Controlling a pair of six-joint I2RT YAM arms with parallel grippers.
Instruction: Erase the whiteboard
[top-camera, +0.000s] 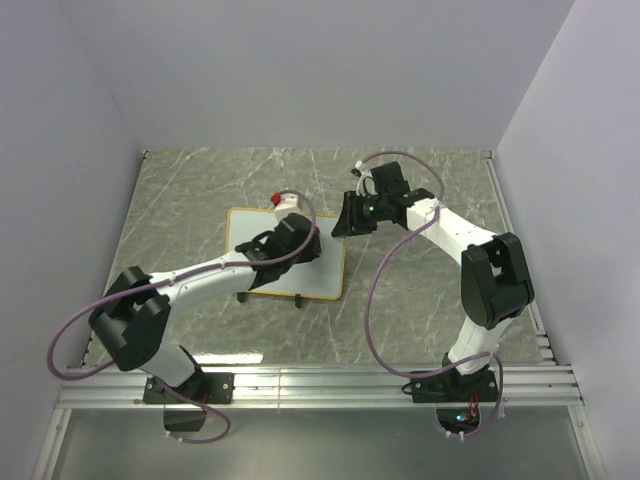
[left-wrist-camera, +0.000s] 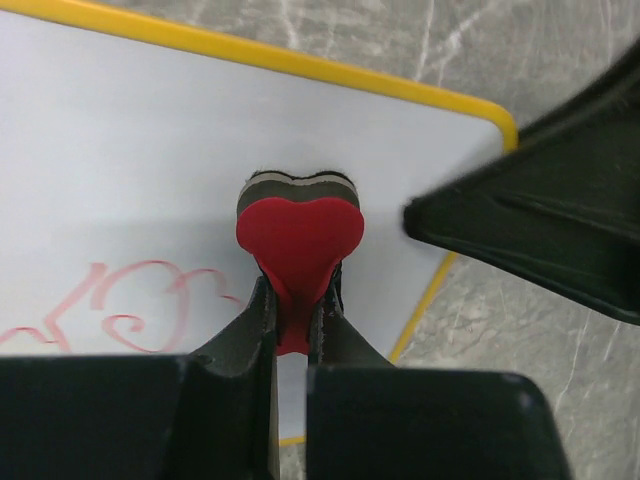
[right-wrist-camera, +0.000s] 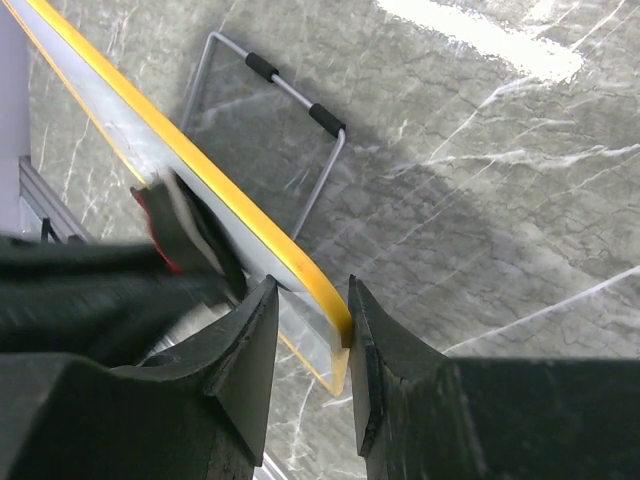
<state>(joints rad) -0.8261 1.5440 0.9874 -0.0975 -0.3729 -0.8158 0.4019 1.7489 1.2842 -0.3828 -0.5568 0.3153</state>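
Grey marbled table (top-camera: 200, 190), pale veins, glare streak at its near side. Standing on it: whiteboard (top-camera: 325, 275), propped on a wire stand (right-wrist-camera: 300, 130) with black sleeves. Small red item (top-camera: 277, 198) just past the board's far edge; contact unclear.

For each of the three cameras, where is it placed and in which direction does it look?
Top external: fixed above and behind the bases, looking down on the grey marbled table and yellow-framed whiteboard; left arm and right arm show whole.
Left wrist: on that wrist, looks along the left gripper at the red heart-shaped eraser it clamps, over the whiteboard; own fingers show.
Right wrist: on that wrist, looks past the right gripper, closed around the whiteboard's corner; own fingers show.
Shared: every view shows the whiteboard.
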